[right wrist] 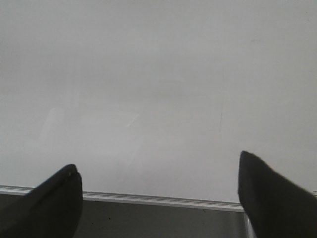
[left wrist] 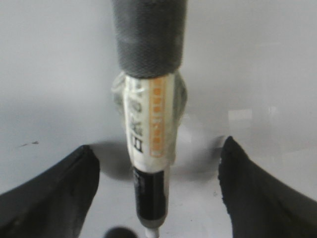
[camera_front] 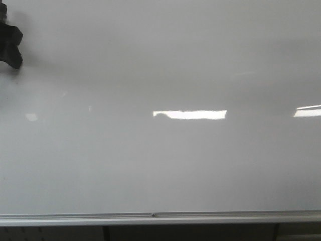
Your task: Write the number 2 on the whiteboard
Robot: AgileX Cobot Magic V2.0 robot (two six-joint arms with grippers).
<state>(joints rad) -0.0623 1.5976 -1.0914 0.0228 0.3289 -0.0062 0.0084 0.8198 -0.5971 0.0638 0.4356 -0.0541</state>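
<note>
Black (matte) tapered fingers [right wrist: 52, 198]

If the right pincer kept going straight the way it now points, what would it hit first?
Probably the whiteboard: the right pincer is open and empty, with only bare board ahead between its fingers and the silver frame edge near them. Depth to the board is unclear.

Whiteboard [camera_front: 165, 165] face bare across nearly the whole front view, only bright light reflections on it, nothing standing on it to block a pass. Only obstacle: dark left gripper [camera_front: 9, 44] at the far upper-left corner; in left wrist view a marker [left wrist: 149, 129] sits between its spread fingers [left wrist: 54, 198], filling the middle gap. Right gripper [right wrist: 158, 198] wide apart with clear board between, silver frame edge [right wrist: 158, 199] just beneath.
</note>
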